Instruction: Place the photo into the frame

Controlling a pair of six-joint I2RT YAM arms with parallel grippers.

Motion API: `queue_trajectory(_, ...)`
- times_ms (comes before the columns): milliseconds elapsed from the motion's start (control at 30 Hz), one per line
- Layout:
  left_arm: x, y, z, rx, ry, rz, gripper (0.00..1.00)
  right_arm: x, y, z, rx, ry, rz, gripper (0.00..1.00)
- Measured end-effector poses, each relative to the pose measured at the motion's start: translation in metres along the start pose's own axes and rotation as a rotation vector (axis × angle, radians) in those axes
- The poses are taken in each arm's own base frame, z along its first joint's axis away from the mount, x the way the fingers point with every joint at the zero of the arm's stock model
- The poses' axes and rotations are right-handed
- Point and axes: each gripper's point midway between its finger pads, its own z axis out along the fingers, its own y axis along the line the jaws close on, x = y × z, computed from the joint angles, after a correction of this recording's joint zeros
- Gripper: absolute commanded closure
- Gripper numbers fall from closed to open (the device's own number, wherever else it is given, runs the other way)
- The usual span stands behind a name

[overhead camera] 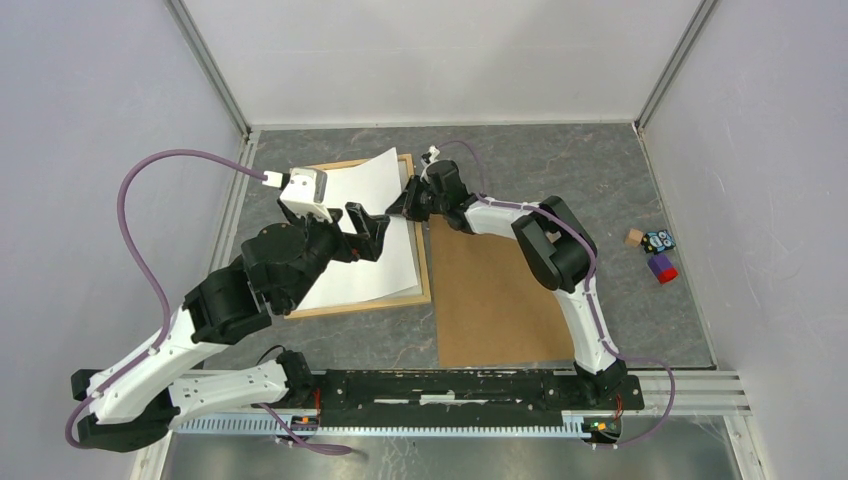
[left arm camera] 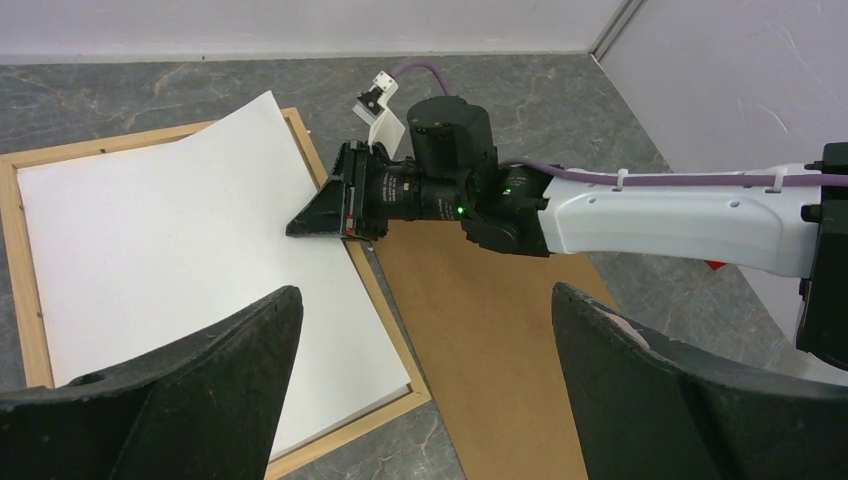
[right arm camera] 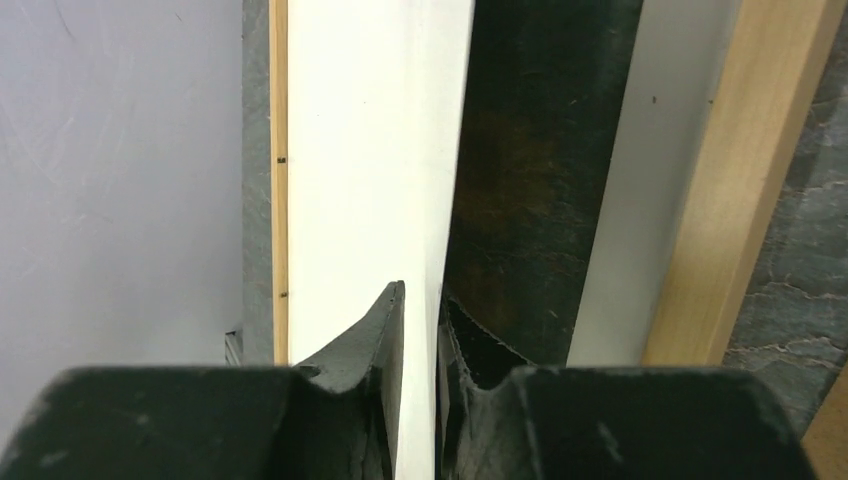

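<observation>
The photo (overhead camera: 360, 185) lies with its white back up inside the light wood frame (overhead camera: 350, 305) at the table's left centre. Its far right corner curls upward. My right gripper (overhead camera: 400, 205) is shut on the photo's right edge, just above the frame's right strip. In the right wrist view the white sheet (right arm camera: 370, 150) runs between the fingers of the gripper (right arm camera: 420, 295), with a dark underside and the frame strip (right arm camera: 730, 200) beside it. My left gripper (overhead camera: 368, 232) is open and empty above the frame's right side. The left wrist view shows the photo (left arm camera: 180, 230), the frame (left arm camera: 350, 425) and the right gripper (left arm camera: 300, 228).
A plain brown board (overhead camera: 490, 300) lies flat right of the frame, under the right arm; it also shows in the left wrist view (left arm camera: 480, 330). A few small toy blocks (overhead camera: 658, 250) sit near the right wall. Walls enclose the table on three sides.
</observation>
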Motion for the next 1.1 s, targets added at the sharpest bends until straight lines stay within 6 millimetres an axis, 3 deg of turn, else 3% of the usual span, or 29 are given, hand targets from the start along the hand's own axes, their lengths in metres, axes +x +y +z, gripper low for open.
queue_trajectory(167, 0.0, 0.0, -0.001, 0.004, 0.001, -0.001, 0.0, 0.002, 0.001, 0.002, 0.036, 0.01, -0.034, 0.64)
queue_trajectory(467, -0.001, 0.001, -0.004, 0.011, -0.006, -0.007, 0.0, 0.016, -0.023, -0.005, 0.19, 0.075, -0.14, 0.37)
queue_trajectory(567, 0.0, 0.0, -0.004, 0.018, -0.002, -0.007, 0.0, 0.01, -0.024, -0.009, 0.239, 0.088, -0.2, 0.31)
queue_trajectory(733, 0.0, -0.001, -0.004, 0.024, 0.001, -0.007, 0.0, -0.015, -0.007, -0.017, 0.277, 0.063, -0.327, 0.24)
queue_trajectory(933, 0.01, -0.002, 0.002, 0.014, 0.025, 0.013, 0.0, -0.025, -0.007, -0.045, 0.351, 0.076, -0.454, 0.11)
queue_trajectory(1100, 0.024, -0.004, 0.011, 0.005, 0.062, 0.04, 0.0, -0.032, -0.007, -0.092, 0.431, 0.064, -0.579, 0.06)
